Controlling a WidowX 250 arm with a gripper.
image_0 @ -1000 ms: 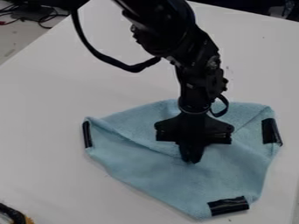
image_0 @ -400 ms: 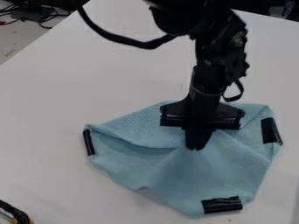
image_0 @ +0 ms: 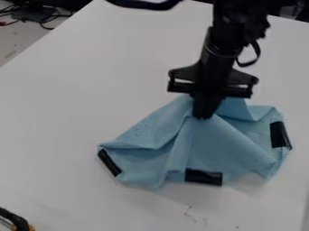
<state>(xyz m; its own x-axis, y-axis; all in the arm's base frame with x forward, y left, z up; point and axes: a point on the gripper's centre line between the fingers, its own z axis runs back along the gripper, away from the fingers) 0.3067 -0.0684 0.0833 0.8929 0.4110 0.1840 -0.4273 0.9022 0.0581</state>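
One white table [image_0: 91, 90] bears a blue cloth [image_0: 226, 143] pinched in the tool [image_0: 204, 114]; apparently cables [image_0: 48, 19] lie beyond.

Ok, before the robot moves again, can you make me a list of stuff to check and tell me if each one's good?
1. Fingers shut on the blue cloth: ok, they pinch it near its top.
2. Blue cloth lying flat: not ok, it is pulled up into a peak with folds running down.
3. All of the blue cloth off the table: not ok, its edges still rest there.
4. Black strips on the cloth: ok, three show along its edges.
5. Cloth clear of the black-and-yellow thing in the corner: ok, there is a gap.
6. Grip tight enough not to slip: cannot tell.
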